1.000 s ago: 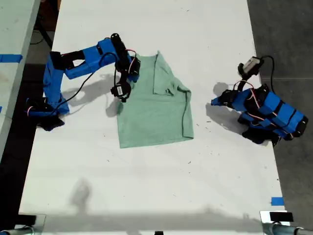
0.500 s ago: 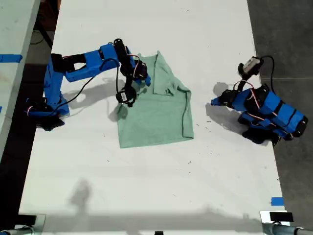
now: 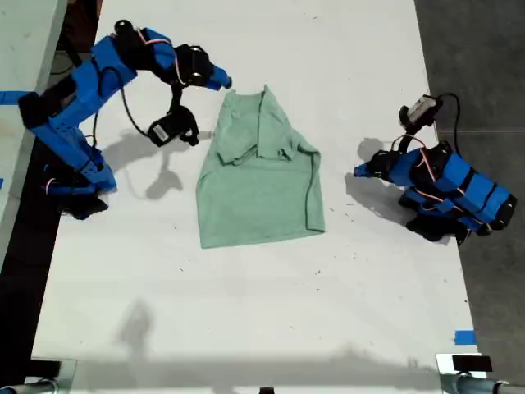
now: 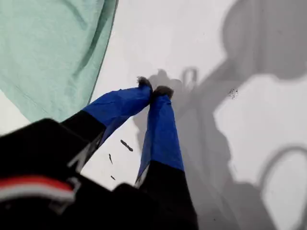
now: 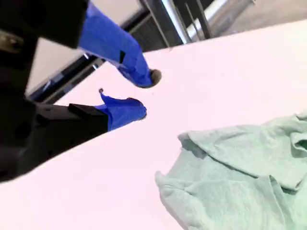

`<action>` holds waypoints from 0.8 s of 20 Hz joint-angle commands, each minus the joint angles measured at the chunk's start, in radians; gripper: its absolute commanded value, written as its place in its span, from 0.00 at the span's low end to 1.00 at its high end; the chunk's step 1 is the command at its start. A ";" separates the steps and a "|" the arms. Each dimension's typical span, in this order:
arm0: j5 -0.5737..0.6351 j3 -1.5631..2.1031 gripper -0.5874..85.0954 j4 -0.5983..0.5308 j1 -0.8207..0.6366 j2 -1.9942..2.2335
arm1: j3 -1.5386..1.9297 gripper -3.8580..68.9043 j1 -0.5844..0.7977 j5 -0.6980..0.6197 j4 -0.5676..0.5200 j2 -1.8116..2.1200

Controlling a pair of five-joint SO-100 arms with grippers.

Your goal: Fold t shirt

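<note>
The smooth white tabletop [image 3: 246, 328] carries the small pale mint-green cloth t shirt [image 3: 258, 193] at its middle. The shirt lies mostly flat, with both sleeves folded inward in soft wrinkles. My second hand [image 5: 146, 93], blue plastic, hangs spread just beside the shirt's rumpled shoulder. My first hand [image 4: 153, 90] is pressed together, empty, near the shirt's other edge.

White table [image 3: 271, 312] fills most of exterior view. Dark grey floor [image 3: 476, 57] along that view's right. Second pale table [image 3: 20, 49] with blue tape [image 3: 18, 98] at its left. Hard shadows, light from above.
</note>
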 commanded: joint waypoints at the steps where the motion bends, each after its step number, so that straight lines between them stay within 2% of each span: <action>1: -0.011 0.592 0.00 -0.216 -0.038 0.469 | 0.051 0.09 0.005 -0.015 -0.020 0.015; 3: -0.005 1.003 0.00 -0.380 -0.046 0.742 | 0.051 0.09 0.005 -0.014 -0.020 0.015; 7: 0.006 1.520 0.00 -0.597 -0.052 1.032 | 0.051 0.08 0.005 -0.005 -0.020 0.015; 9: -0.002 1.766 0.00 -0.641 -0.091 1.210 | 0.051 0.08 0.005 -0.002 -0.020 0.015; 10: -0.021 1.818 0.00 -0.534 -0.097 1.413 | 0.051 0.08 0.006 -0.002 -0.020 0.015; 11: -0.031 1.882 0.00 -0.380 -0.091 1.695 | 0.051 0.08 0.005 0.002 -0.020 0.015; 12: -0.051 1.864 0.00 -0.336 -0.127 1.683 | 0.052 0.08 0.002 0.003 -0.021 0.015; 16: -0.060 1.885 0.00 -0.333 -0.137 1.689 | 0.054 0.08 -0.006 0.014 -0.023 0.015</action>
